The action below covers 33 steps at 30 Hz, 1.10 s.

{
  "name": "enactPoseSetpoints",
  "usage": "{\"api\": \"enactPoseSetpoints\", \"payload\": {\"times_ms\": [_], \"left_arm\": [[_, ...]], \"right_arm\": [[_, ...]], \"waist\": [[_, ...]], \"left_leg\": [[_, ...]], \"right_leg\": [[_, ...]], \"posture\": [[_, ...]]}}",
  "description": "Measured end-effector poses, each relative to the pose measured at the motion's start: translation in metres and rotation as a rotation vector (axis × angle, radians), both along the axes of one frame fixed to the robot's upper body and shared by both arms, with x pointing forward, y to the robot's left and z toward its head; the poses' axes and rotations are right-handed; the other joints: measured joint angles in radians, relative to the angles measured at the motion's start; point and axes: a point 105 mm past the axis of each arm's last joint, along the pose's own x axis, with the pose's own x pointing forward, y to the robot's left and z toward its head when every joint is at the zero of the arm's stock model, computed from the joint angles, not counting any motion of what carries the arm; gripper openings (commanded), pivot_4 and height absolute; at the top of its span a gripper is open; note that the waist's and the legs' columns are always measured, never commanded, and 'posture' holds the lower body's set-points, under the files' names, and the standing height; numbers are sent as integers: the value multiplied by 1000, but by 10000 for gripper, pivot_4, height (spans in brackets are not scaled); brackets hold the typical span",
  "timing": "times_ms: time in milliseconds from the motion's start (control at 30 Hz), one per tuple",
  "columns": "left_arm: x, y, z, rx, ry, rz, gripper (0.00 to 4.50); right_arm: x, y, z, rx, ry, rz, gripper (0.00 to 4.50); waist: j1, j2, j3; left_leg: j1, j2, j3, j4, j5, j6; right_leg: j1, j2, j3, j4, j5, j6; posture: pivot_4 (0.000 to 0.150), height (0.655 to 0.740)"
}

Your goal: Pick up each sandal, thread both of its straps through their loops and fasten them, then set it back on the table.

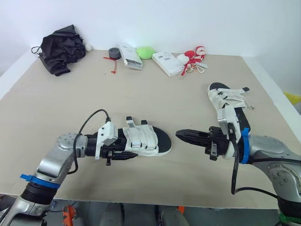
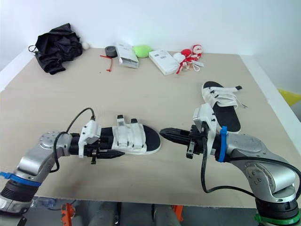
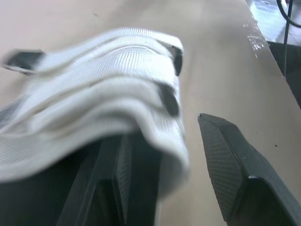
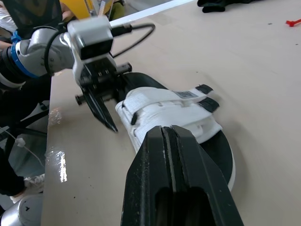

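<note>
Near sandal [image 1: 141,139]: flat on table [image 1: 56,94].
Left gripper [image 1: 130,148]: at near sandal's heel; fingers apart, one under the straps, one outside.
Right gripper [image 1: 181,135]: just off near sandal's toe; fingers together, empty.
Second sandal [image 1: 228,103]: well apart from near sandal.

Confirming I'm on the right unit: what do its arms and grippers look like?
Silver-grey metal arms with rounded joints, a blue band on each. A white camera block and looping black cable sit behind each gripper: left gripper, right gripper, both with black textured fingers.
</note>
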Motion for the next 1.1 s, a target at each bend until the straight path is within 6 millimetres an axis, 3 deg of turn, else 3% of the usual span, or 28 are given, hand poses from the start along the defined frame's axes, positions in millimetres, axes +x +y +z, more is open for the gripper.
{"api": "enactPoseSetpoints", "payload": {"times_ms": [33,67,133,267,367,433,567,667,800,900,1000,1100], "left_arm": [[0,-6,-1,-9,8,-17,9320],[0,-6,-1,-9,9,-18,8611],[0,-11,-3,-29,21,-26,546],[11,-15,-3,-85,31,40,546],[33,-15,1,-140,34,178,546],[60,-6,5,-160,48,357,546],[86,3,10,-177,49,537,546],[132,46,23,-158,2,904,546],[149,93,27,-168,-8,1145,546],[163,110,31,-189,-10,1256,546],[171,107,28,-201,-7,1278,8144],[173,107,28,-213,-8,1284,21163]], "right_arm": [[1,0,1,4,-6,-7,0],[1,0,1,4,-7,-8,0],[1,0,1,6,-12,-14,0],[2,1,2,9,-19,-23,0],[2,2,2,13,-21,-19,0],[2,5,2,14,-24,-6,0],[2,9,3,17,-30,13,0],[8,22,16,39,-92,52,0],[15,26,20,36,-124,57,0],[24,35,29,52,-169,71,0],[34,41,41,102,-232,42,0],[37,43,45,126,-247,31,0]], "waist": [[0,0,0],[0,0,0],[0,0,0],[1,2,-1],[1,1,0],[1,1,0],[-1,1,0],[-6,1,0],[-5,0,0],[2,0,0],[3,0,0],[4,0,0]], "left_leg": [[0,0,0,1,0,1],[0,0,0,1,1,1],[1,0,0,3,1,1],[2,0,-1,8,1,1],[3,0,-1,10,3,4],[3,-1,-1,10,5,7],[4,-1,-1,10,7,9],[5,0,-1,10,8,9],[3,1,-1,9,8,9],[0,0,-1,8,8,9],[0,-1,-1,8,8,8],[0,-1,-1,8,8,8]], "right_leg": [[0,0,0,1,0,0],[0,0,0,1,0,0],[1,0,0,1,0,1],[5,0,0,2,2,3],[8,0,0,2,4,4],[8,0,0,2,7,4],[7,1,0,2,9,4],[7,3,2,2,13,4],[4,5,3,2,13,4],[2,4,3,2,13,5],[2,3,3,2,13,5],[2,3,3,2,13,5]], "posture": [[1500,7380],[1500,7380],[1500,7380],[1500,7380],[1500,7380],[1500,7380],[1500,7380],[1500,7380],[1500,7380],[1500,7380],[1500,7380],[1500,7380]]}}
